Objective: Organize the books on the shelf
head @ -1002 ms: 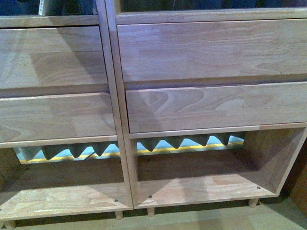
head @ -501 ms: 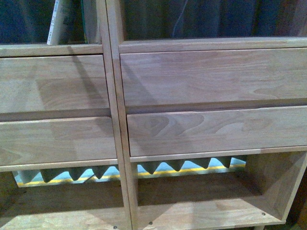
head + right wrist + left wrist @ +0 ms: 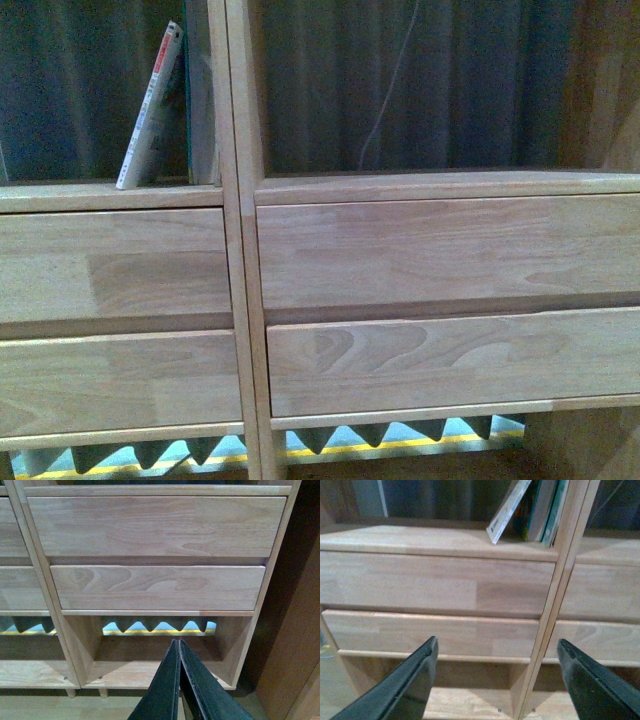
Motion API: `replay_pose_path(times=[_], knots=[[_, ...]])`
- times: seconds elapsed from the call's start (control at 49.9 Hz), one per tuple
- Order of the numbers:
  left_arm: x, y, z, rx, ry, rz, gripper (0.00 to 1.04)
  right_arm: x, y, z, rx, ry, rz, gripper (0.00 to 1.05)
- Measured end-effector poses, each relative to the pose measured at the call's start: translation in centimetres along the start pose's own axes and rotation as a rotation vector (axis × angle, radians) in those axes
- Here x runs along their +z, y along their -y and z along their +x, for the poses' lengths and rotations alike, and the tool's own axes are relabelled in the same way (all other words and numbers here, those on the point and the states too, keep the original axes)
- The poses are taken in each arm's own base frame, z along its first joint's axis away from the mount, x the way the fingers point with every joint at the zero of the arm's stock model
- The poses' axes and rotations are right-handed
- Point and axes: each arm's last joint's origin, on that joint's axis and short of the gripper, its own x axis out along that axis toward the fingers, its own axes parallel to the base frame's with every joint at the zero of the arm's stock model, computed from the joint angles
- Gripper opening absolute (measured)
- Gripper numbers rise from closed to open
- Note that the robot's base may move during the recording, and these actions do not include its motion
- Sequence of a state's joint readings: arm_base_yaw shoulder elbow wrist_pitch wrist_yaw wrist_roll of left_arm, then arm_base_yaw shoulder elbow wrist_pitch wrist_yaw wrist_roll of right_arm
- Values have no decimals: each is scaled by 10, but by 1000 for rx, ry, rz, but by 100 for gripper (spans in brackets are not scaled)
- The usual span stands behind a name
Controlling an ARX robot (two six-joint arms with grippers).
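White-spined book (image 3: 150,110) leans right (top toward the shelf (image 3: 236,250) divider).

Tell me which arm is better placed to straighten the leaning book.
Probably left. Its gripper is open, facing the leaning book; the right gripper is shut, facing the drawers.

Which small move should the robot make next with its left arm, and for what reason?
Probably raise the open left gripper toward the white-spined book. That book leans tilted against the other books beside the shelf divider, while the gripper sits lower, at drawer level, holding nothing. The right gripper is shut.
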State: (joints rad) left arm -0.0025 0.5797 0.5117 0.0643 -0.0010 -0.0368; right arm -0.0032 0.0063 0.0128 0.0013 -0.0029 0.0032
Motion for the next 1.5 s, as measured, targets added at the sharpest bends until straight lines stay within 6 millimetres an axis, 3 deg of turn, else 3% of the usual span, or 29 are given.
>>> replay_pose_path(times=[0.04,0.14,0.321,0.361,0.982,1.062,1.503], knots=[[-16,-1,-12,-1,10,12,61,0,0,0,1,0,0,3],[-38,-1,-17,-1,3,19,42,0,0,0,0,0,0,3],[-61,-2,-22,-1,-1,25,13,0,0,0,0,0,0,3],[-68,-3,-24,-1,0,25,3,0,0,0,0,0,0,3],[-105,-4,-35,-1,7,28,3,0,0,0,0,0,0,3],[-112,-4,-43,0,-17,29,3,0,0,0,0,0,0,3],[-124,-5,-47,-1,8,29,3,0,0,0,0,0,0,3]])
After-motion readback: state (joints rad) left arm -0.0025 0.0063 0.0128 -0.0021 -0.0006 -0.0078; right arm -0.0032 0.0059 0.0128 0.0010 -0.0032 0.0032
